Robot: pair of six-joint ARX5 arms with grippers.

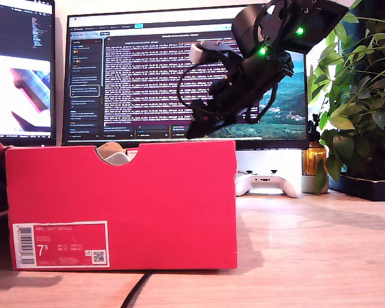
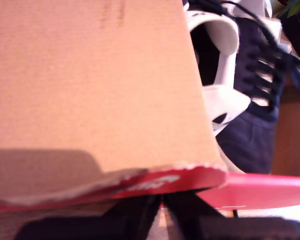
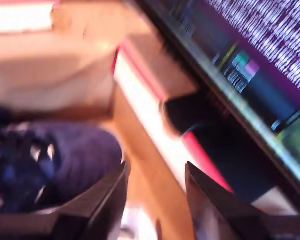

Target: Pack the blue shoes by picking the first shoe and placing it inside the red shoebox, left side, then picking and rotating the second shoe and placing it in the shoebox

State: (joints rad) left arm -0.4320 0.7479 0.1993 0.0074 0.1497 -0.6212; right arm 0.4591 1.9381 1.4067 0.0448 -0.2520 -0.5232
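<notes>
The red shoebox point(image 1: 122, 205) is sitting at the exterior view's left, its wall hiding the blue shoes point(image 2: 250, 100) inside. My first gripper point(image 2: 161, 200) is pinching the box flap. My second gripper point(image 3: 155, 180) is hanging blurred above, jaws apart.

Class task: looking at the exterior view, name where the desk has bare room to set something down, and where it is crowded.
Free: bare wooden desk in front of the white game controller, between the red shoebox and the plant. Crowded: behind the box, where the monitors stand and an arm hangs.
</notes>
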